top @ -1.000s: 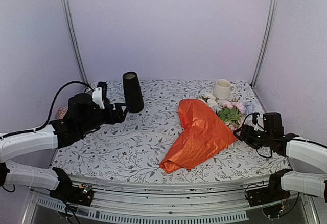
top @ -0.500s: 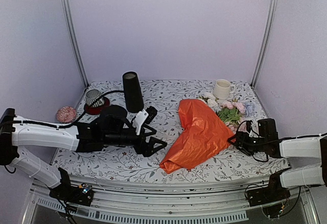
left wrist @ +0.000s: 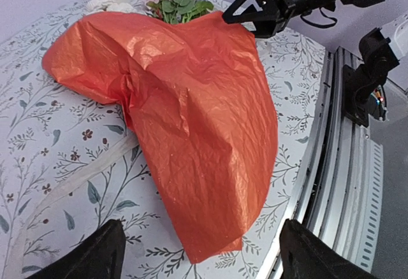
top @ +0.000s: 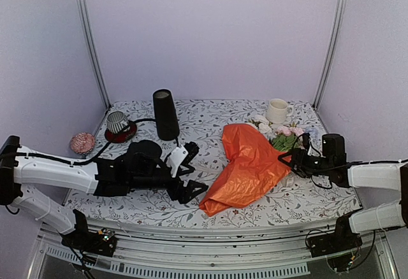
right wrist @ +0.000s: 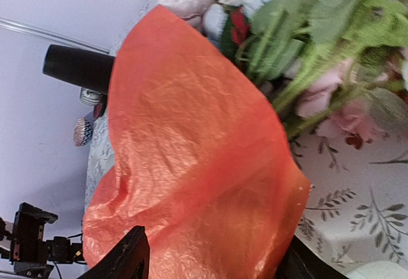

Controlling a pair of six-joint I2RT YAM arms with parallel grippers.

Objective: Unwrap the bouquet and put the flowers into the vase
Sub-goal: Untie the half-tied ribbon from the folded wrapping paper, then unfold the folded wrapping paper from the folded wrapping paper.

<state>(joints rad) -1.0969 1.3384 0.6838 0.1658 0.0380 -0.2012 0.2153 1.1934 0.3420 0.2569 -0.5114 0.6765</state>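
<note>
Between the wide-apart jaws of the left gripper [top: 194, 167] nothing is held; they face the 7 o'clock tip of the crinkly orange paper bouquet [top: 248, 164], which lies flat right of the table's centre. The right gripper [top: 288, 159], jaws also apart, stands at its 3 o'clock edge beside the pink-and-white, green-stemmed flowers [top: 285, 137]. The paper looks light, slippery and easily torn, so I would pinch a loose edge and spare the soft blooms.

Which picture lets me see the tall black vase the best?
The top view. The vase stands there whole and upright, at the back of the table, nothing hiding it. The right wrist view shows only part of the vase, poking out sideways behind the orange paper. The left wrist view misses it.
</note>
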